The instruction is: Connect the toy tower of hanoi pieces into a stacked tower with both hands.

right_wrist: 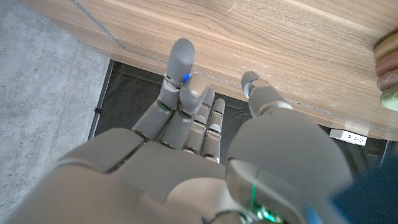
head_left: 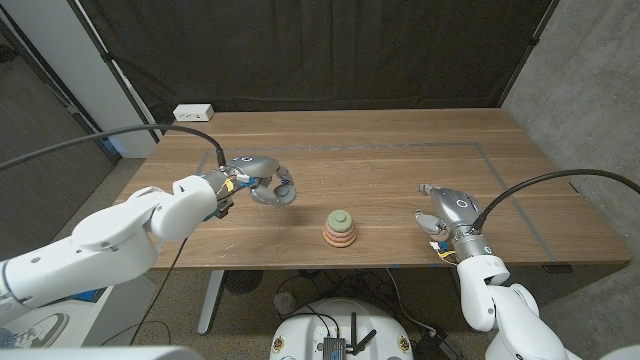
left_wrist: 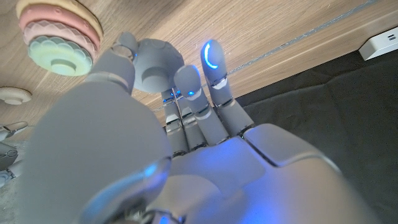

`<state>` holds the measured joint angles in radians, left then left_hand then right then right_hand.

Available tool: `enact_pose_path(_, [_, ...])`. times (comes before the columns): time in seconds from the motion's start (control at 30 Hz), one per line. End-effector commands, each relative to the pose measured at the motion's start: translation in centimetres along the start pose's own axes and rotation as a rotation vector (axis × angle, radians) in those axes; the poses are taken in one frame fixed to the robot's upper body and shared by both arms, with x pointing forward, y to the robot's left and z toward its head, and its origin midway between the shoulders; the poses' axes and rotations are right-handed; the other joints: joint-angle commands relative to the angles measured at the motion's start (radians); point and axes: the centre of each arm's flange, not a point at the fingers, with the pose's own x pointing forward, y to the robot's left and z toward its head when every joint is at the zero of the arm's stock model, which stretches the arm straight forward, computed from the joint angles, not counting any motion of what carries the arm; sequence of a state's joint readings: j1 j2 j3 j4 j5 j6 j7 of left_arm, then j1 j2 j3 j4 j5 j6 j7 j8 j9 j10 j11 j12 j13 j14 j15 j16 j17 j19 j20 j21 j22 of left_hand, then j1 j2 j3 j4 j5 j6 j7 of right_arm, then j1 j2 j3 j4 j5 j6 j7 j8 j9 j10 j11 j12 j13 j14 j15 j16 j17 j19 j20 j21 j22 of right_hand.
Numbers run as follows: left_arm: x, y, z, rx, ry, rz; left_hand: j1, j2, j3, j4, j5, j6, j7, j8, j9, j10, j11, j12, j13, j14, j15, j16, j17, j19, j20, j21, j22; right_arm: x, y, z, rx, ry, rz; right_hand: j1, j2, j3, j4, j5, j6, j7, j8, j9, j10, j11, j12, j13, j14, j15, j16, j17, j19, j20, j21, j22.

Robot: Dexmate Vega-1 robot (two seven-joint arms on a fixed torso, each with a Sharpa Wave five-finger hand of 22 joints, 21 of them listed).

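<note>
Centrally, ribbed pastel ring tower [head_left: 341, 229] on wood-grain table [head_left: 400, 170].

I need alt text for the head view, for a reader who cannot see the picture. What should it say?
A small stacked tower of pastel toy rings stands near the front middle of a wooden table. The left robot hand holds a grey rounded piece just left of it, and the right robot hand waits open to the right.

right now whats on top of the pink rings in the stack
A pale green ring sits on the pink rings, a rounded nub at its centre. What lies under the stack is hidden.
</note>
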<state>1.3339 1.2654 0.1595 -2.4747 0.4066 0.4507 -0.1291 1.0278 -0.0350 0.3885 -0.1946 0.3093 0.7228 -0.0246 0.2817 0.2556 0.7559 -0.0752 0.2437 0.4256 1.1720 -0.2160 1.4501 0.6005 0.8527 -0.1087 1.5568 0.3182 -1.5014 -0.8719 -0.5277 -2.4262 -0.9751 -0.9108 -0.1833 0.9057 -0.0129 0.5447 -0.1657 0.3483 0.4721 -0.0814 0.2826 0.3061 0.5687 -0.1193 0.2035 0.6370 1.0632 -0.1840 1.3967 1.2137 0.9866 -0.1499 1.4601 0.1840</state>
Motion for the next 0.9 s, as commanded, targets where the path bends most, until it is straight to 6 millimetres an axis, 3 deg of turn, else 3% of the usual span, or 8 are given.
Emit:
enact_pose_path(0.03, [0.7,0.8,0.7,0.003,-0.046,0.011,0.022,0.024,0.038,0.026,0.003,0.014,-0.009,0.005,0.021,0.147,-0.13,-0.002,0.145,0.004,-0.004,-0.008,0.0,0.008,-0.105,0.002,0.004,-0.3,0.0,0.0,0.003,0.015,-0.004,0.005,0.009,-0.001,0.001,0.006,0.023,0.001,0.009,0.004,0.009,-0.004,0.001,0.005,0.009,-0.035,-0.003,0.004,0.0,-0.07,-0.005,0.001])
enact_pose_path(0.9, [2.8,0.9,2.6,0.011,-0.169,-0.019,0.034,0.019,0.04,0.023,0.0,0.017,-0.012,-0.011,0.032,0.148,-0.129,-0.025,0.158,0.016,-0.004,-0.014,0.017,0.008,-0.105,0.001,0.004,-0.9,-0.1,0.2,-0.008,0.03,0.007,0.007,0.011,-0.001,0.001,0.009,0.034,0.006,0.012,0.003,0.018,-0.006,0.002,0.007,0.009,-0.035,-0.003,0.003,0.002,-0.071,-0.004,0.002])
